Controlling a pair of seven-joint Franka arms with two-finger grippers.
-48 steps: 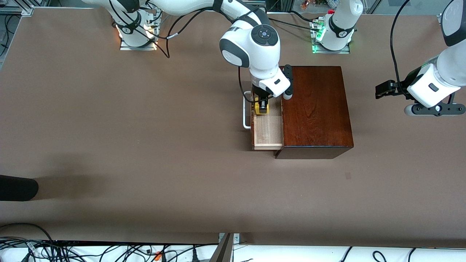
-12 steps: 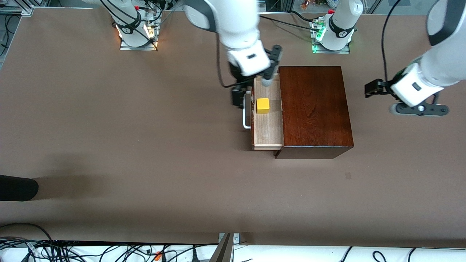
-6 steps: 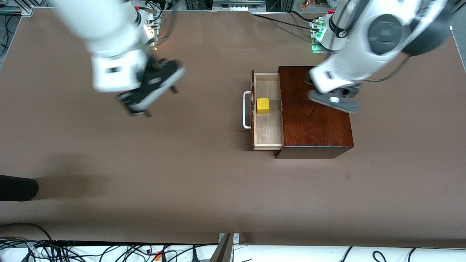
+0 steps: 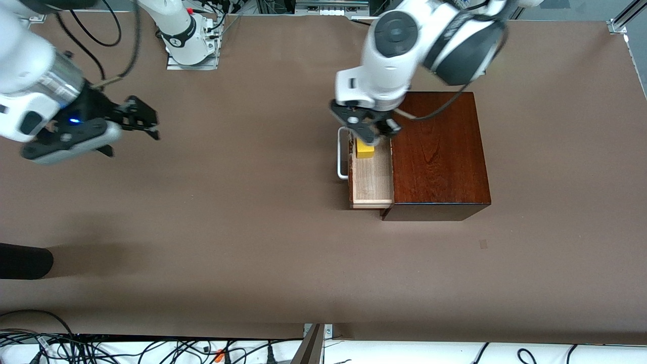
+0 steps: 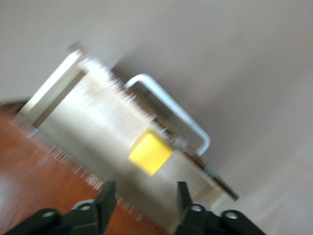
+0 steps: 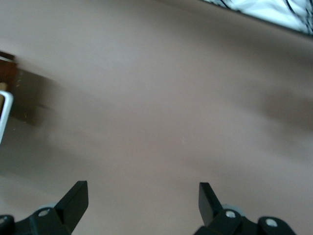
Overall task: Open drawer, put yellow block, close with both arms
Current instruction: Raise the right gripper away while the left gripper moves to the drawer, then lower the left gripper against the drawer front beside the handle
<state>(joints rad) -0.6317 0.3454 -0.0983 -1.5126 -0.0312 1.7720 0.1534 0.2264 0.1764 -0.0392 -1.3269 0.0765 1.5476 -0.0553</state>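
Observation:
The drawer (image 4: 373, 182) is pulled out of the dark wooden box (image 4: 440, 151), its white handle (image 4: 342, 151) toward the right arm's end of the table. The yellow block (image 4: 365, 150) lies in the drawer's pale tray. My left gripper (image 4: 371, 134) hangs over the drawer, just above the block. In the left wrist view its fingers are apart with nothing between them (image 5: 145, 191), and the yellow block (image 5: 150, 153) sits below beside the handle (image 5: 171, 110). My right gripper (image 4: 151, 124) is open over bare table at the right arm's end (image 6: 143, 188).
Brown tabletop surrounds the box. A dark rounded object (image 4: 22, 260) lies at the table's edge at the right arm's end, nearer the camera. Cables (image 4: 151, 349) run along the near edge. The arm bases (image 4: 189, 43) stand along the table's other long edge.
My right arm has swung away from the drawer to its own end of the table. My left arm has swept from beside the box across it to above the block.

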